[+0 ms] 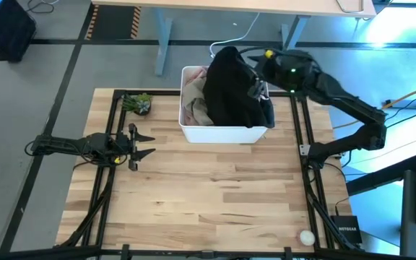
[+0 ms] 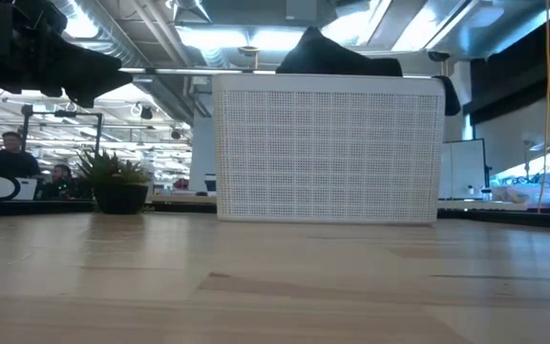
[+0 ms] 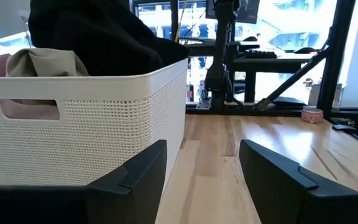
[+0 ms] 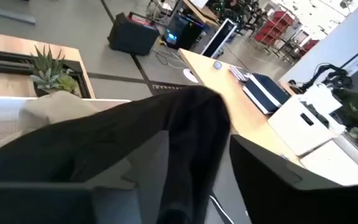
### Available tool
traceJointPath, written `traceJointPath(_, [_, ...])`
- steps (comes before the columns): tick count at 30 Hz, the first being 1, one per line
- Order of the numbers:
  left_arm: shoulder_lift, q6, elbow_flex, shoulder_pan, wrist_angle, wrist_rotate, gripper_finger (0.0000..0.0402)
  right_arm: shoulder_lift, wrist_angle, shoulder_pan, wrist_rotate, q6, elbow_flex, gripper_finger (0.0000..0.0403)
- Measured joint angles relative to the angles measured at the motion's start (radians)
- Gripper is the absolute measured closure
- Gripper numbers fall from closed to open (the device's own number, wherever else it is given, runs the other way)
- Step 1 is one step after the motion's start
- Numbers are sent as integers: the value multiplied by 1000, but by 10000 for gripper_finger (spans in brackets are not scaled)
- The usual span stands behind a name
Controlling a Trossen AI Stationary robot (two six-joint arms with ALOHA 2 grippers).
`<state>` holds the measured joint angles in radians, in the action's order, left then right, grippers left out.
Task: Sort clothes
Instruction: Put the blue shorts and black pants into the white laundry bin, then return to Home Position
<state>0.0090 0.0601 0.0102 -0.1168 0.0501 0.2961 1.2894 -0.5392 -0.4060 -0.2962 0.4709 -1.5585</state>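
Note:
A black garment [image 1: 230,90] is heaped high over the white bin [image 1: 222,134] at the table's far middle, and its top shows above the bin in the low view [image 2: 325,57]. Khaki beige [image 1: 197,110] and pale pink [image 1: 188,115] clothes lie in the bin's left part. My right gripper [image 1: 253,88] is at the black garment's right side over the bin, part open. My left gripper [image 1: 144,144] is open and empty, well above the table left of the bin. My right gripper is opening with a bunched ridge of the black garment [image 4: 194,134] between its two fingers [image 4: 145,165]. The fingers come from the table's right, slanting down. The cloth spreads away from the fingers, and its lower part rests in the bin on the other clothes.
A small green plant [image 1: 137,103] stands at the table's far left, near the bin. A roll of tape [image 1: 306,237] lies at the near right corner. Black frame rails [image 1: 114,115] run along the table's left and right sides. Bare wood [image 1: 215,195] lies in front of the bin.

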Motion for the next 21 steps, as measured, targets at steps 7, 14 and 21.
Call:
traceJointPath(7, [0, 0, 0, 0, 0, 0, 204, -6, -322, 0, 71, -77, -242, 179])
traceJointPath(14, [0, 0, 0, 0, 0, 0, 204, -74, -559, 2, 290, -229, -350, 179])
traceJointPath(21, [0, 0, 0, 0, 0, -1, 204, -272, -418, 186, 312, -410, -133, 244])
